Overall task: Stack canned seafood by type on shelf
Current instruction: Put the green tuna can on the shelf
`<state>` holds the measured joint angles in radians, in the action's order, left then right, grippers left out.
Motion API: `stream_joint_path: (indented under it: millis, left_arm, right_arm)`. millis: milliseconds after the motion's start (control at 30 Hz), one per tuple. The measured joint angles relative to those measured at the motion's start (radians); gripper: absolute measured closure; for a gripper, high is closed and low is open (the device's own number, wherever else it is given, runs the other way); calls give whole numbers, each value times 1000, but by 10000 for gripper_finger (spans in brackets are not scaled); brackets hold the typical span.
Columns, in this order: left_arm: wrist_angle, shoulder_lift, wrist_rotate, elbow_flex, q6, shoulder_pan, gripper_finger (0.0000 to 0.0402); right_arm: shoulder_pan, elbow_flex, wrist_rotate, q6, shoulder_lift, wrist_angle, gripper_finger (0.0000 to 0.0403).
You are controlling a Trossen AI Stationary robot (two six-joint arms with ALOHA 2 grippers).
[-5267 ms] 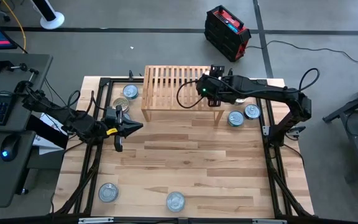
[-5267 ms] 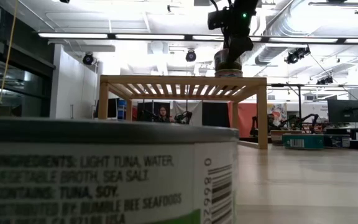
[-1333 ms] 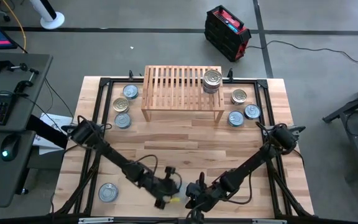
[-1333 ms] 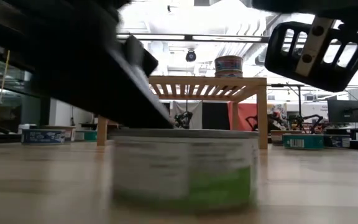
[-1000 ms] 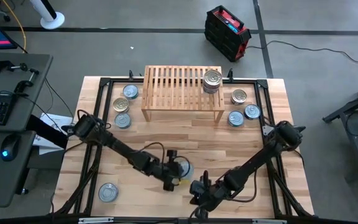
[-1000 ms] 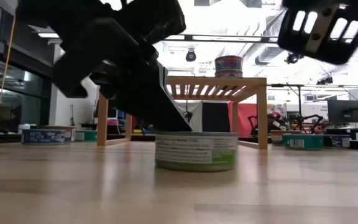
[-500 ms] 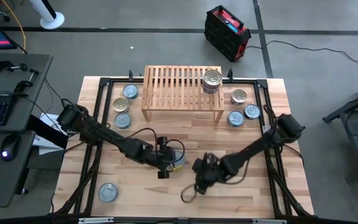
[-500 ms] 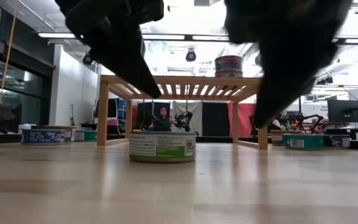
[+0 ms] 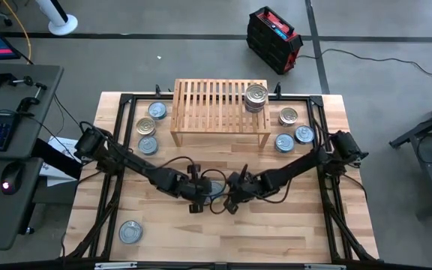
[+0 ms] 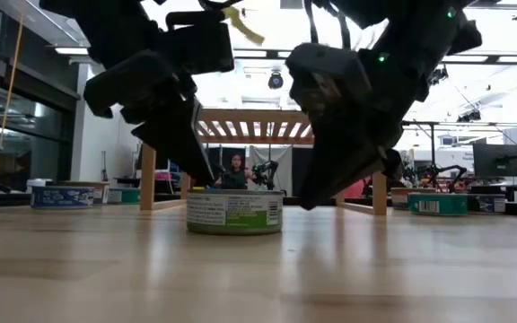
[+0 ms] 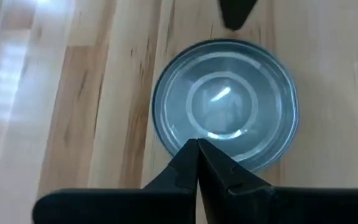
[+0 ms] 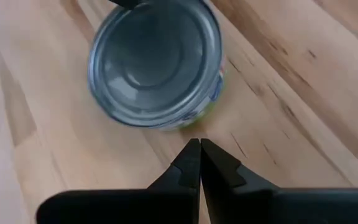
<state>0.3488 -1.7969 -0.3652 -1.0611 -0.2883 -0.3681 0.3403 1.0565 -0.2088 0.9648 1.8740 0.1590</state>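
Observation:
A flat can [image 9: 214, 186] with a silvery-blue lid [image 11: 225, 102] stands upright on its base in the middle of the table. My left gripper [image 11: 196, 144] is shut, and its tips stand over the lid's edge on the can's left side. My right gripper [image 12: 199, 143] is also shut. It points at the can's right side wall [image 12: 194, 115] and stops just short of it. The shelf [image 9: 220, 105] stands at the far edge and carries a stack of gold-lidded cans [image 9: 256, 96] at its right end. My left gripper has its shut fingertips [image 11: 188, 155] over the lid just inside the rim [image 11: 166, 140], on the can's left side. The fingers slant down from the table's left. I cannot tell whether they rest on the lid or hover just above it.
Three cans [image 9: 148, 127] lie left of the shelf and three more [image 9: 289, 131] lie right of it. One silvery-blue can [image 9: 130, 232] sits near the front left corner. A black frame [image 9: 118, 135] runs along the table's edges.
The can has slid along the table away from the near edge toward the middle, with my left gripper moving behind it, and then it has stopped. My right gripper has come up from the near edge toward the can's right side. My left gripper has stayed shut, and my right one has closed.

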Motion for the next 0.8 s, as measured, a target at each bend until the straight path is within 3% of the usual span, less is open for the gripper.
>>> stream_joint_path:
  millis: [267, 567, 800]
  left_arm:
    - [-11, 1, 25, 14, 158, 2, 401]
    - [-149, 5, 41, 91, 143, -8, 401]
    - [-152, 7, 59, 95, 96, -9, 401]
  right_arm:
    - [-27, -9, -27, 59, 0, -42, 403]
    - [-47, -10, -27, 108, 0, -66, 403]
    - [-47, 26, -32, 49, 2, -109, 403]
